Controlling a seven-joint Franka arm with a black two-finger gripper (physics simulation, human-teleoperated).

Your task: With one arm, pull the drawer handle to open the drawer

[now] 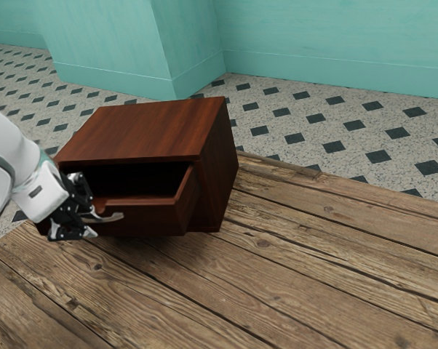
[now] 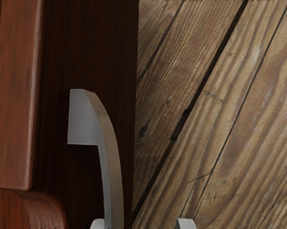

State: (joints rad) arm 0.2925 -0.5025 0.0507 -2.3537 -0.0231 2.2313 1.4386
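Observation:
A dark reddish wooden cabinet [image 1: 150,131] stands on the plank floor. Its drawer [image 1: 150,211] is pulled partway out, leaving a dark gap under the cabinet top. A curved silver handle [image 1: 108,216] sticks out of the drawer front. My black gripper [image 1: 86,217] sits at that handle, at the exterior view's left. In the wrist view the handle [image 2: 103,152] runs along the drawer front [image 2: 86,67] down to one fingertip [image 2: 98,223]. The other fingertip [image 2: 185,223] stands apart from it over the planks. The gripper [image 2: 141,224] is open.
The wooden plank floor [image 1: 299,276] spreads to the exterior view's right and front of the cabinet. Speckled tiles [image 1: 335,131] and a teal wall [image 1: 313,36] with a jutting corner lie behind. My white arm [image 1: 15,182] enters from the left.

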